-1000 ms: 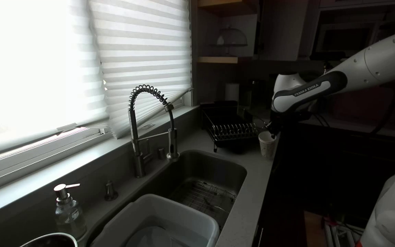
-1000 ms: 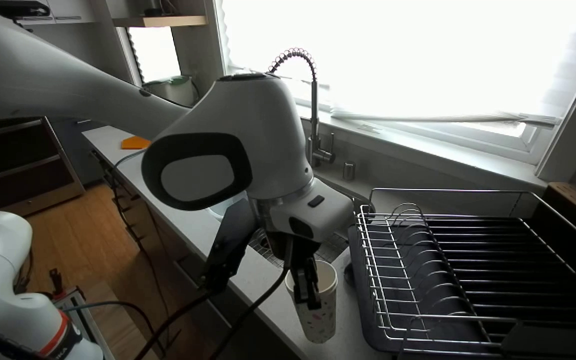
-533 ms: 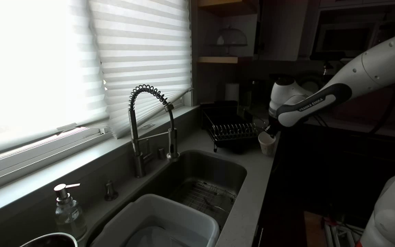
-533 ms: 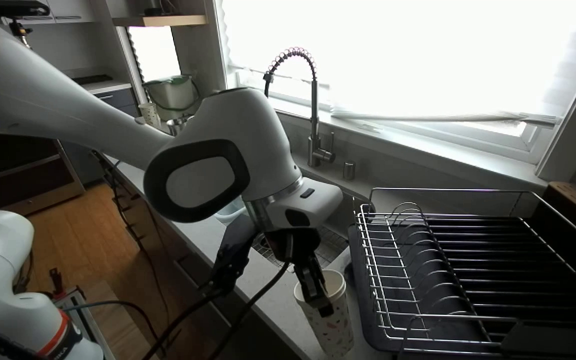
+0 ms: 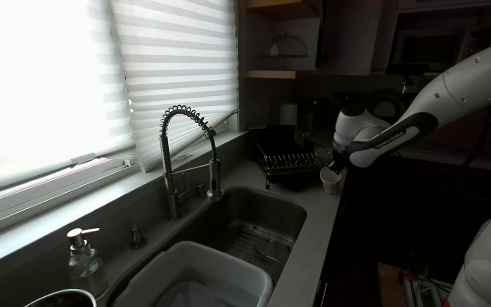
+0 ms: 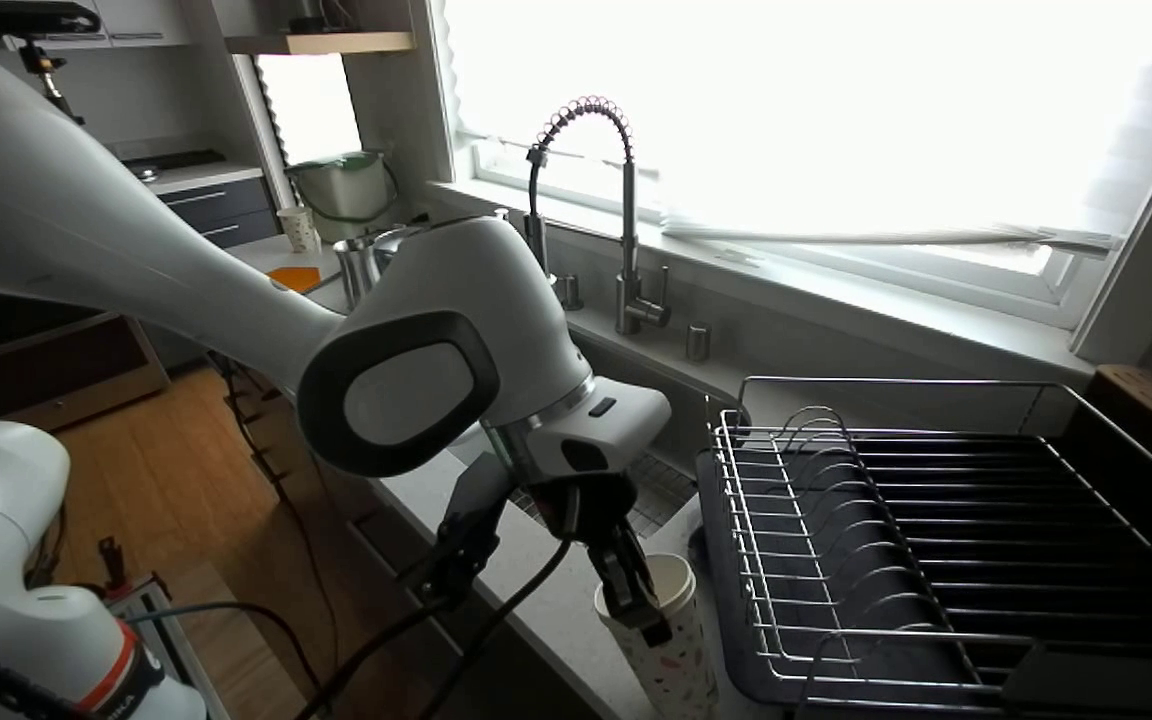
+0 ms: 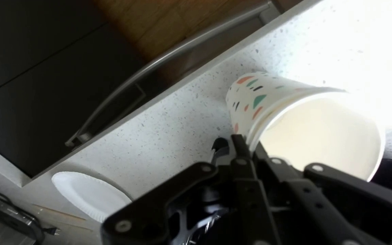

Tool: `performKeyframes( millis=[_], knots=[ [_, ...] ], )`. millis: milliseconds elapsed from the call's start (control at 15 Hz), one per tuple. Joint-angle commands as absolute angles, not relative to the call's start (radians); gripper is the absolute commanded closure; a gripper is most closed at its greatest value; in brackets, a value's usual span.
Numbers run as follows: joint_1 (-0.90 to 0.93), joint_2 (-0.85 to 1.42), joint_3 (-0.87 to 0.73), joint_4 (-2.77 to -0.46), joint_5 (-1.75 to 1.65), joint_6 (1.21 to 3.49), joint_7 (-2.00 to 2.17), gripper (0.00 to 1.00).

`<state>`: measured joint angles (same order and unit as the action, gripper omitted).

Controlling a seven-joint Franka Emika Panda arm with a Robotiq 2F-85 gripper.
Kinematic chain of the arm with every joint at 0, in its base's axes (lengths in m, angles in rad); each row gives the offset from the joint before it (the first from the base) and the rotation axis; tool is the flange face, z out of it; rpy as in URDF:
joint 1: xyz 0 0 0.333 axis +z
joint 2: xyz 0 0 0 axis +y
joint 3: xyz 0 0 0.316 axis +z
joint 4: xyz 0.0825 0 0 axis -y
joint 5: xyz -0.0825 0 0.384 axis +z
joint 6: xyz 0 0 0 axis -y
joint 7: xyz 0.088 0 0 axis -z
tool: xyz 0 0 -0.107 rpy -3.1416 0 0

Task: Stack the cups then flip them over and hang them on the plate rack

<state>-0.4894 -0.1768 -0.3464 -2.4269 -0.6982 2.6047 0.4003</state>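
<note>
Paper cups point(image 7: 318, 129), seemingly nested, are tilted just beside the dish rack point(image 6: 996, 520), the hand point(image 7: 250, 144) clamped tight on one side of their open end. Held there alone, they could swivel or crease when flipped. The speckled countertop point(image 7: 168, 136) lies beneath, contact unclear; a pleated blind point(image 5: 177, 55) glows, the far cabinet point(image 5: 350, 38) dim.

The speckled countertop point(image 7: 168, 136) carries the plate rack point(image 6: 946, 545), a pump bottle point(image 5: 87, 268) — and, well apart, a cup point(image 6: 298, 230).
</note>
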Motion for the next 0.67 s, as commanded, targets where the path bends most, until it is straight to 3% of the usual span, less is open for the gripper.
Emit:
performKeyframes(
  millis=[0,133,600],
  knots=[
    [-0.497,-0.147,-0.344,-2.445,-0.721,2.646,0.45,0.7],
    [-0.495,-0.141,-0.344,-2.448,-0.719,2.645,0.45,0.63],
    [-0.474,-0.109,-0.356,-2.463,-0.66,2.658,0.43,0.1]
  ],
)
